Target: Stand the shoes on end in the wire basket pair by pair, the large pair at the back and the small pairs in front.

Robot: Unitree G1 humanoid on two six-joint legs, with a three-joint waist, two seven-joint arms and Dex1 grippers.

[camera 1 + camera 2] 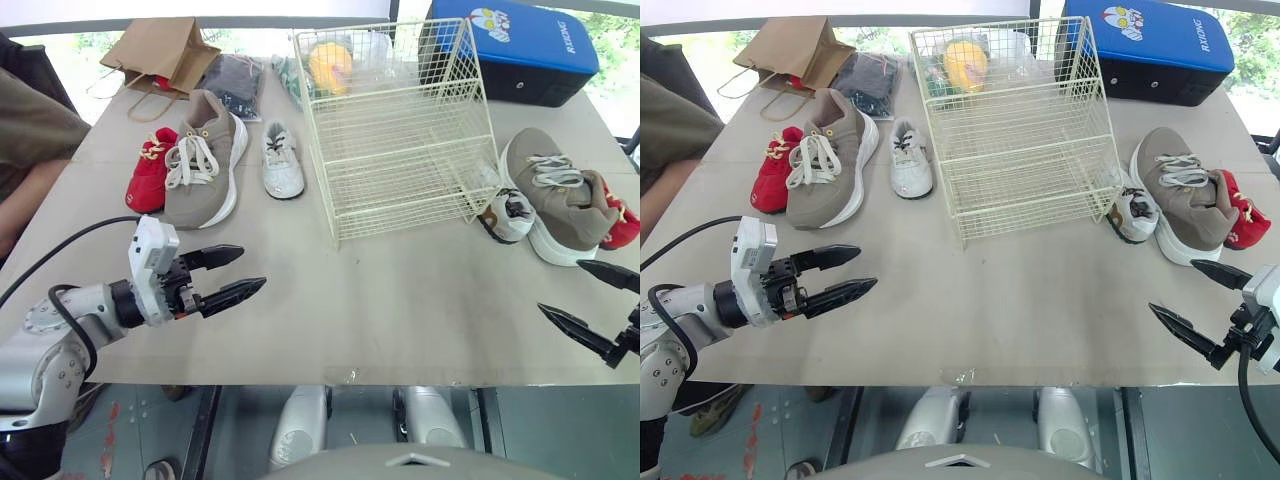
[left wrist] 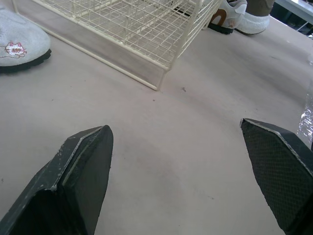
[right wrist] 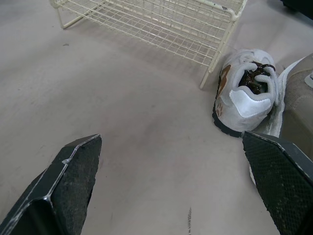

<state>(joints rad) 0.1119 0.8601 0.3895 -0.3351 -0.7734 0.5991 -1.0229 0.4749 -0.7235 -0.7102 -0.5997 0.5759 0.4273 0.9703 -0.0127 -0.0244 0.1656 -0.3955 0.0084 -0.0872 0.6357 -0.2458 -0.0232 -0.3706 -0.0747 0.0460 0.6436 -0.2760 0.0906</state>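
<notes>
Toward upper centre stands the wire basket (image 1: 400,130), a left trio of shoes (image 1: 205,158) and a right trio of shoes (image 1: 560,195) beside it (all flat on their soles). Left gripper (image 1: 252,268), lower left, and right gripper (image 1: 560,286), lower right, hover, jaws wide, gripping nothing.

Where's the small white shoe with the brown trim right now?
Head views: the small white shoe lies on the table on the robot's right, just off the wire basket's near right corner, beside the large tan shoe.
</notes>
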